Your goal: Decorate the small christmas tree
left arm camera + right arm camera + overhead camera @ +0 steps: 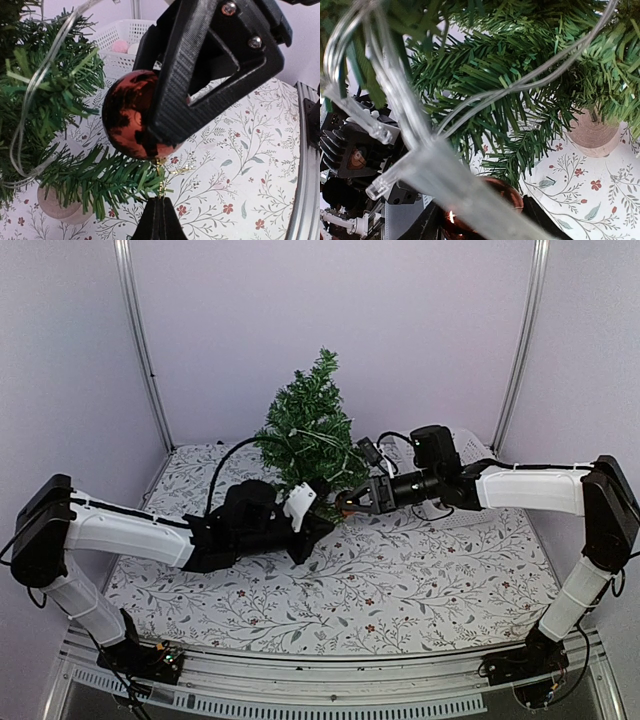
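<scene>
Status: the small christmas tree (305, 435) stands on its wooden stump (57, 205) at the far centre of the worktop (400, 580), at 12 o'clock from both sets of fingers. Its long axis is upright. In the top view the tip points to 12 o'clock, with a slight lean toward 1 o'clock.

The right fingers (352, 500) are grasping a red bauble (125, 117) against the lowest branches, on the tree's 5 o'clock side. The left fingers (159, 212) are clenched, and I judge they are pinching the gold hanging cord (161, 182) that runs from the bauble's cap.

Hazards I watch for:

1. Cord failure. Both arms hold one ornament. If they pull apart, the cord may snap or the cap may come off.
2. Dropped bauble. The surface is glossy and round. If the right fingers release before the cord sits over a branch, I expect it to fall and roll across the worktop.
3. Wire snag. The clear light wire (420, 150) loops just in front of the right wrist camera. A withdrawal toward 3 o'clock could catch it and drag the tree.
4. Tipping. The stump is narrow. A sideways push on a low branch could topple the tree toward 9 o'clock.
</scene>
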{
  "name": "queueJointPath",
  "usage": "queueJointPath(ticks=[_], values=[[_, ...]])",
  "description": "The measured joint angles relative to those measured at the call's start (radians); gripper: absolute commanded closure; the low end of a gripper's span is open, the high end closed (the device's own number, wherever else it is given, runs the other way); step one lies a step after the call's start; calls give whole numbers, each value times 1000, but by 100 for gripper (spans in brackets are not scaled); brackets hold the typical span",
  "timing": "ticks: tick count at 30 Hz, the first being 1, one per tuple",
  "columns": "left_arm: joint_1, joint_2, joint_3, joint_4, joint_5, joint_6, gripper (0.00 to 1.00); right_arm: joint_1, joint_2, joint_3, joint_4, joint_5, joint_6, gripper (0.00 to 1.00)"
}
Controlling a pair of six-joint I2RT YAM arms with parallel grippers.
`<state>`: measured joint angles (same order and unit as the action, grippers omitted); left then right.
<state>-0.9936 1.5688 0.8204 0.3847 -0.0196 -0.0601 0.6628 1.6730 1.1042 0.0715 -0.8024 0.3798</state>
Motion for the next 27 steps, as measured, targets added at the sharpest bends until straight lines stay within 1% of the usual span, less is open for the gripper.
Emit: queueJointPath(ticks=[6,11,27], values=[[0,6,10,-3,1,0,100,0,0,0,0,34,-8,74],[0,8,18,-3,-26,-4,100,0,0,0,3,67,-8,74],[1,32,41,-35,-109,-16,100,4,7,3,35,71,-3,71]])
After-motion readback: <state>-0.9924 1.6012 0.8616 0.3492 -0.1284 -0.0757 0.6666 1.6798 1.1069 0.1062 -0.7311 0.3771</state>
